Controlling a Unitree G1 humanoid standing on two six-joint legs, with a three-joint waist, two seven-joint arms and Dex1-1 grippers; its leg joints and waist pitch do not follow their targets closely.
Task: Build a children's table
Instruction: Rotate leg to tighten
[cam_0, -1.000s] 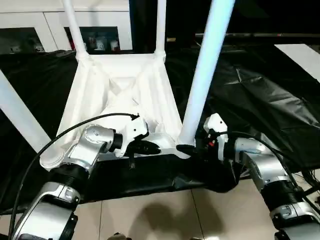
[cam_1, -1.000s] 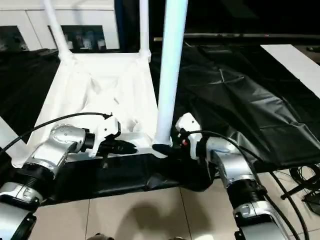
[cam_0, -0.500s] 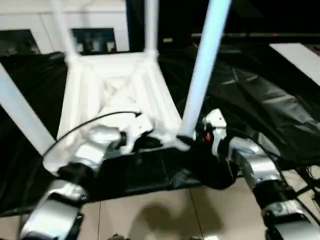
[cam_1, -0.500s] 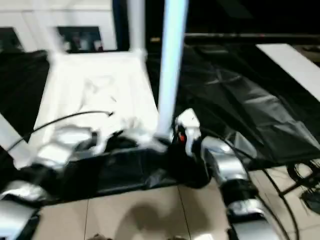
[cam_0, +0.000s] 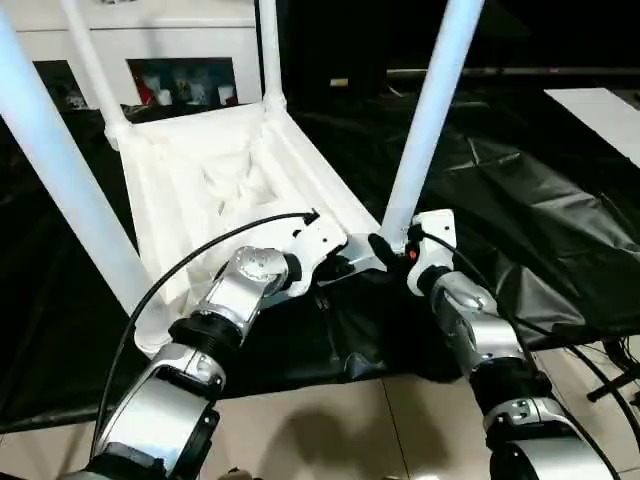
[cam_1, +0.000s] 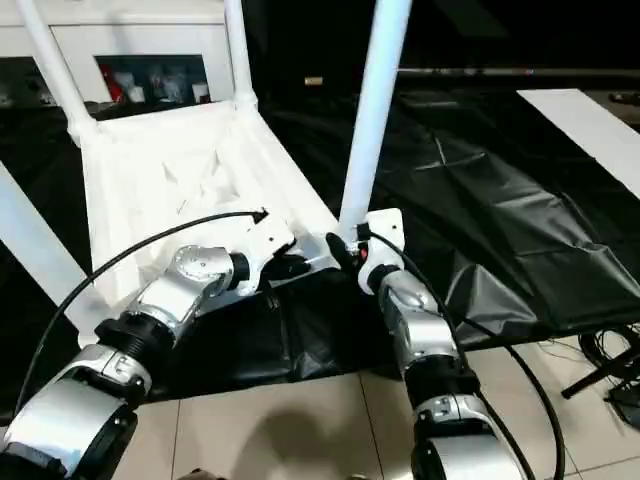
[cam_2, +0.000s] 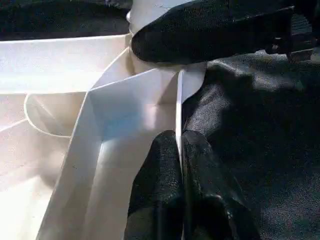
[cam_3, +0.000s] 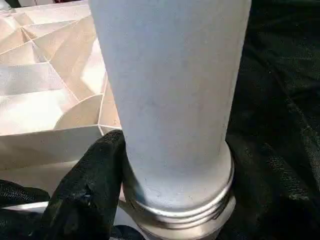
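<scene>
- Right gripper (cam_0: 385, 250) clamps the near-right leg (cam_0: 430, 120) at its base — it should twist it squarely into the corner socket (cam_3: 185, 210).
- Left gripper (cam_2: 180, 150) pinches the tabletop (cam_0: 200, 180) near edge rib — steadying it.

left gripper (cam_2: 179, 165) jaws pinching tabletop (cam_2: 125, 110) rim

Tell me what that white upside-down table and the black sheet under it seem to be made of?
The tabletop looks like moulded white plastic: thin ribs, a smooth matt surface. Its legs seem to be matching plastic tubes. The black sheet looks like thin plastic film, glossy and creased.
</scene>
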